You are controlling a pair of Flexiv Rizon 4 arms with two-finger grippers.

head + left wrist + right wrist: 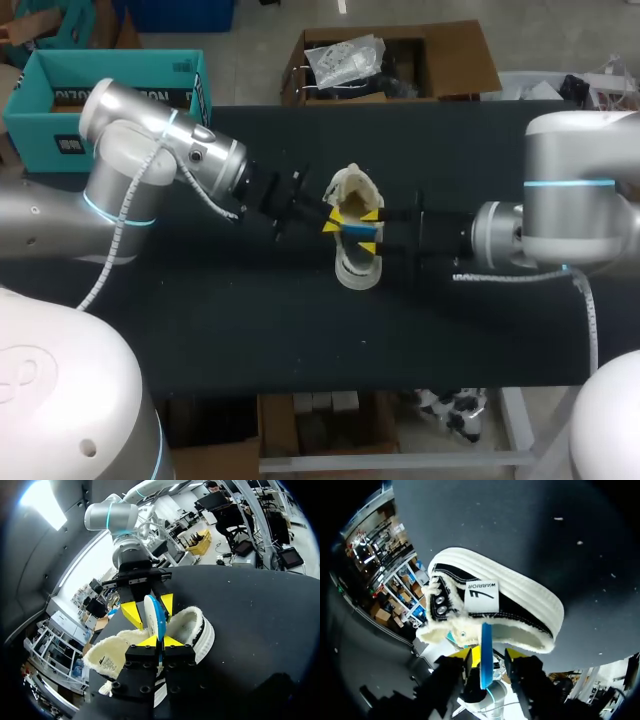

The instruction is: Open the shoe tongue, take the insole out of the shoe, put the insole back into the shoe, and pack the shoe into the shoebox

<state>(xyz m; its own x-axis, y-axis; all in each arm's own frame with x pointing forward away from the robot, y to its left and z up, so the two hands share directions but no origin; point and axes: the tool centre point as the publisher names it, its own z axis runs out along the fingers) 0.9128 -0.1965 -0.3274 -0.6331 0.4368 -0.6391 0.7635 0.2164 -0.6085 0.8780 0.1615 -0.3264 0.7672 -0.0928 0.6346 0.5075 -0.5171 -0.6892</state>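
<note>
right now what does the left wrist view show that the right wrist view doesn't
Only the left wrist view: the insole's white face, the left pincer shut on the insole, and the right pincer seen from the front, facing it. Only the right wrist view: the shoe's black outer side, with a white patch and metal eyelets. Both: the insole's blue edge, the shoe's white sole and the black table.
</note>
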